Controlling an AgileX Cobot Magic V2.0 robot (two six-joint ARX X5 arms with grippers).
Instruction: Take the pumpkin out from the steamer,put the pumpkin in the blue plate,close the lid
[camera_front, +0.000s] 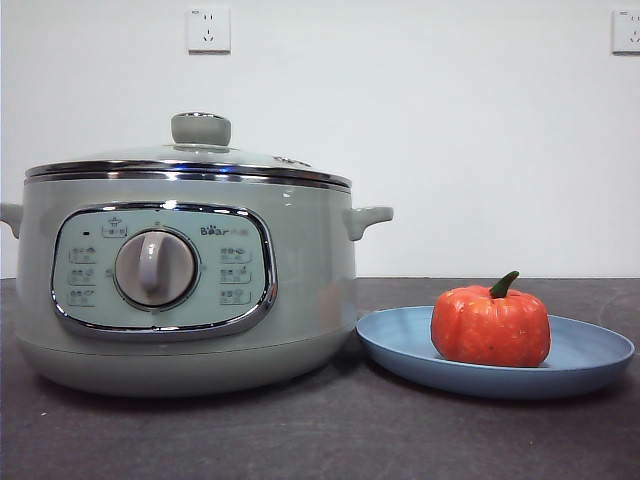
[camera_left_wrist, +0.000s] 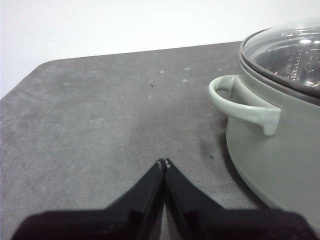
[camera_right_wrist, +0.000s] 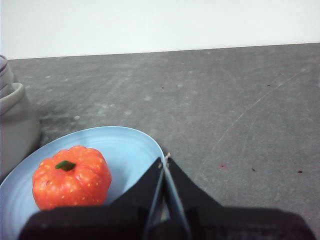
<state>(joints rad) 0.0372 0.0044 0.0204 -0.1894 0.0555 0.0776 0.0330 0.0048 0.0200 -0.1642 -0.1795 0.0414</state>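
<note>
The pale green steamer (camera_front: 190, 290) stands at the left of the front view with the glass lid (camera_front: 200, 155) resting shut on its rim. To its right the orange pumpkin (camera_front: 491, 325) sits upright in the blue plate (camera_front: 590, 355). My left gripper (camera_left_wrist: 164, 163) is shut and empty above the table beside the steamer (camera_left_wrist: 280, 150), near its side handle (camera_left_wrist: 245, 102). My right gripper (camera_right_wrist: 165, 161) is shut and empty over the edge of the blue plate (camera_right_wrist: 130, 145), apart from the pumpkin (camera_right_wrist: 72, 176). Neither gripper shows in the front view.
The dark grey table (camera_front: 320, 440) runs under everything. A white wall with two power sockets (camera_front: 208, 30) stands behind. The steamer's side handle (camera_front: 368, 218) juts toward the plate.
</note>
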